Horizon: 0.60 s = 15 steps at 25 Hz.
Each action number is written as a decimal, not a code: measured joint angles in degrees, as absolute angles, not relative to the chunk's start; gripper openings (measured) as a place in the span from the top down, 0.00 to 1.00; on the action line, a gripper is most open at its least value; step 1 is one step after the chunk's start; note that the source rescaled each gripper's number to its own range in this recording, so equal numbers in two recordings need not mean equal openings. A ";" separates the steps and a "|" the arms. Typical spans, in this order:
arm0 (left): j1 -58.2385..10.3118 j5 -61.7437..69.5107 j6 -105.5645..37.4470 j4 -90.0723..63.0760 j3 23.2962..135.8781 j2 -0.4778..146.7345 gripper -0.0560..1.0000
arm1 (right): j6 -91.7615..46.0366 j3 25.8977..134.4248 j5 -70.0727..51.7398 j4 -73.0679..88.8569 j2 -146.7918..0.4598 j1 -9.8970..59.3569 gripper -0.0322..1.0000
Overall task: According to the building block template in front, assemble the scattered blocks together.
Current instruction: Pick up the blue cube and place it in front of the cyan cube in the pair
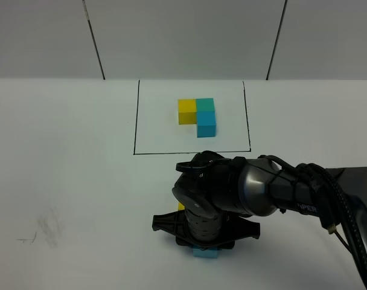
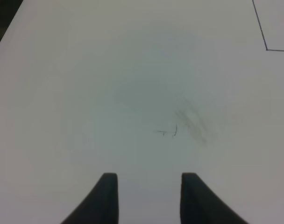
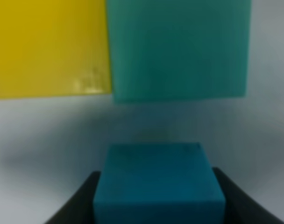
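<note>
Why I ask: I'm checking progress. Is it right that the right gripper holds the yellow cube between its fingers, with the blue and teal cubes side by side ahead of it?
Not quite. The right wrist view shows the right gripper holding the sky-blue cube; the yellow cube and teal-green cube sit side by side ahead of it.

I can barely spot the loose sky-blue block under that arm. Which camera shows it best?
The right wrist view: the sky-blue block fills the foreground between the right gripper fingers. The high view shows only a sliver beneath the arm. The left wrist view shows none of it.
</note>
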State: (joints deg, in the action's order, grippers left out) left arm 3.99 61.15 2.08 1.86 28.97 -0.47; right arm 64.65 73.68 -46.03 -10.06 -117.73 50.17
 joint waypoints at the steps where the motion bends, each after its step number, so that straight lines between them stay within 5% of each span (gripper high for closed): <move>1: 3.99 61.15 2.04 1.86 28.97 -0.47 0.95 | 64.65 73.68 -46.03 -10.11 -117.73 49.95 0.78; 15: 3.99 61.15 2.04 1.86 28.97 -0.47 0.95 | 63.80 73.74 -43.84 -11.20 -117.73 48.56 0.78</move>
